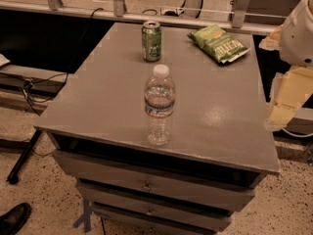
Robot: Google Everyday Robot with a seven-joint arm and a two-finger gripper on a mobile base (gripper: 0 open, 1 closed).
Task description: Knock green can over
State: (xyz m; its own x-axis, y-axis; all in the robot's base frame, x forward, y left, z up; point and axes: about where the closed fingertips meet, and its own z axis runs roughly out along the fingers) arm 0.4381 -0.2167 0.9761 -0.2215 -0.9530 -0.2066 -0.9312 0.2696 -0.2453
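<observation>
Item: green can [151, 41], upright at the back of the grey tabletop [98, 102], left of centre and near the rear edge. It has a silver top and pale markings on green; no brand can be read. Handling, by judgement: thin aluminium, stiff enough to take a shove, smooth-sided, probably light, and narrow in the base, so it should tip readily. No hold is needed. The best contact is high on the side wall, just under the rim, since a low push may only slide it. Companion items: a clear water bottle [159, 104] with a white cap, upright nearer the front and well apart from the can, its label band unreadable; and a flat green chip bag [218, 43] lying to the can's right, near but not touching, with large pale lettering that is not legible with certainty. Gripper [286, 99]: pale, at the right edge of the view, beyond the tabletop's right side and well apart from the can; it is spread fully open. Below: three drawers [146, 185] with small pulls.
</observation>
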